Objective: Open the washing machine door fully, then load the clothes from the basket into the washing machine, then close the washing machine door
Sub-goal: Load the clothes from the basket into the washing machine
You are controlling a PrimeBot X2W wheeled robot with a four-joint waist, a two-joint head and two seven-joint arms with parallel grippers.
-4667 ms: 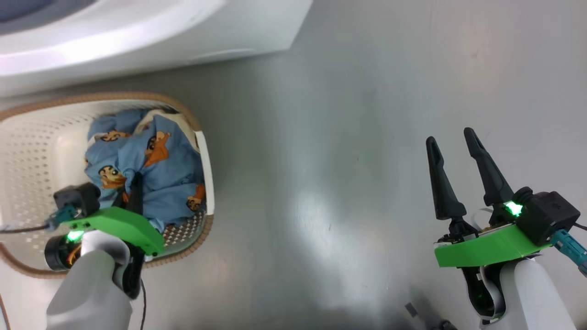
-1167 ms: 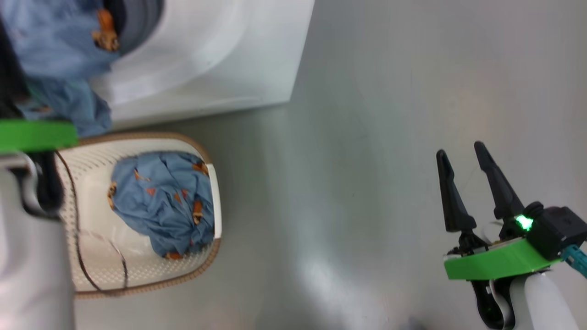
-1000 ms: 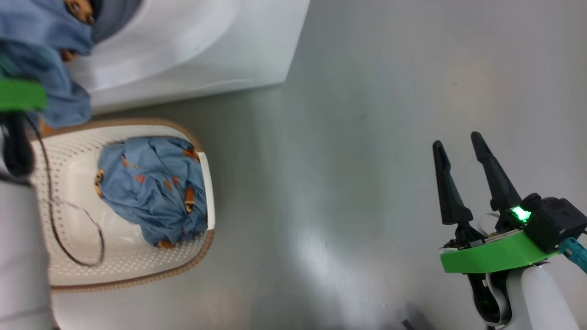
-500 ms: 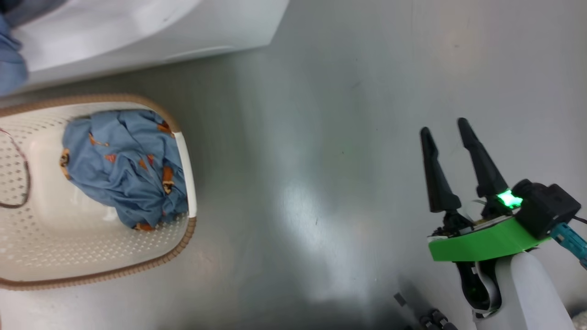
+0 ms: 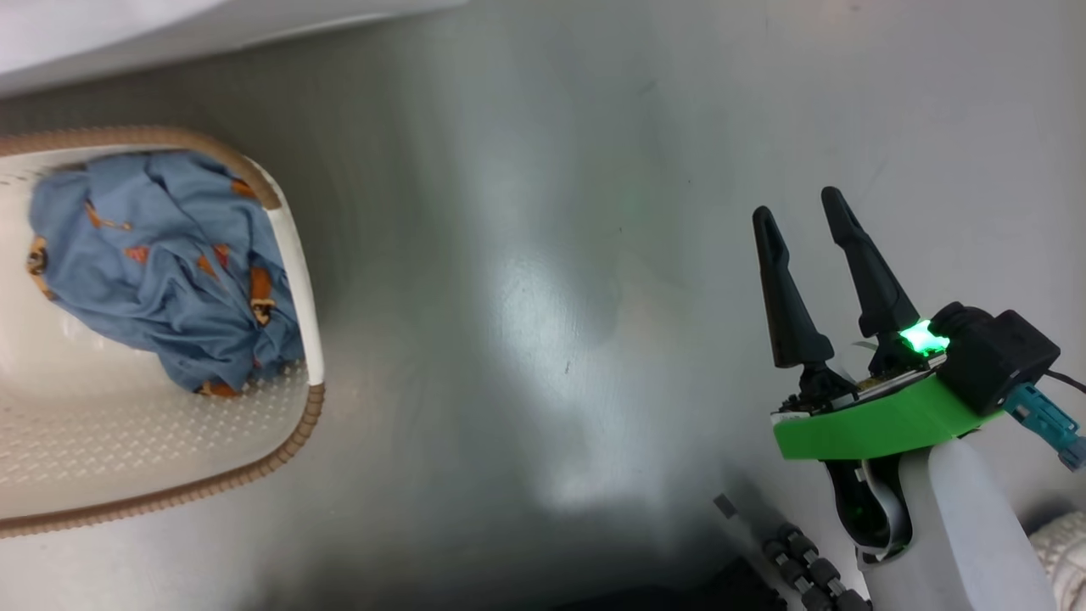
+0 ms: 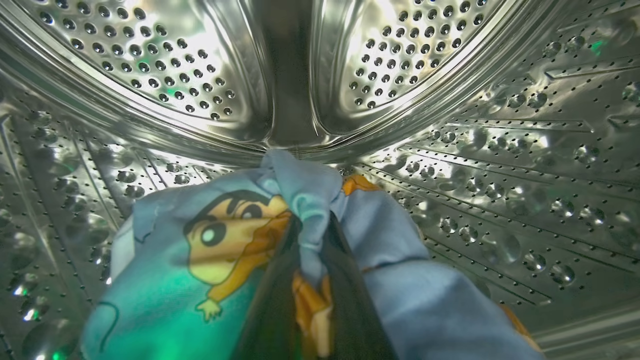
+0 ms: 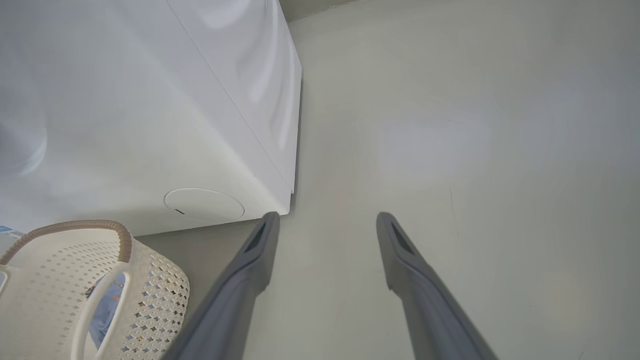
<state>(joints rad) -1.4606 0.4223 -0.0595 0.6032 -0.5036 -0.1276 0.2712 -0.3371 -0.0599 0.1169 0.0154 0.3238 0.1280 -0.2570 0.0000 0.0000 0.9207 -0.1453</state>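
Observation:
In the left wrist view my left gripper (image 6: 312, 225) is inside the steel drum (image 6: 450, 150) of the washing machine. It is shut on a bunched piece of the clothes (image 6: 225, 245), light blue with a cartoon figure. More of the clothes (image 5: 153, 263) lie heaped in the cream basket (image 5: 288, 441) at the left of the head view. The basket stands on the floor before the white washing machine (image 5: 127, 34). My right gripper (image 5: 796, 204) hangs open over bare floor, far right of the basket, holding nothing. The washing machine door is out of view.
The right wrist view shows the machine's white front corner (image 7: 150, 100) with its round cap (image 7: 204, 205), and the basket (image 7: 150, 290) just below it. Glossy grey floor (image 5: 551, 297) stretches between basket and right gripper. A dark wheel with rollers, part of my base, shows at the lower right of the head view.
The head camera has swung, so basket and machine have slid left and up in its view. My left arm, with the blue cloth it lifted from the basket, has left that view. Right gripper unchanged.

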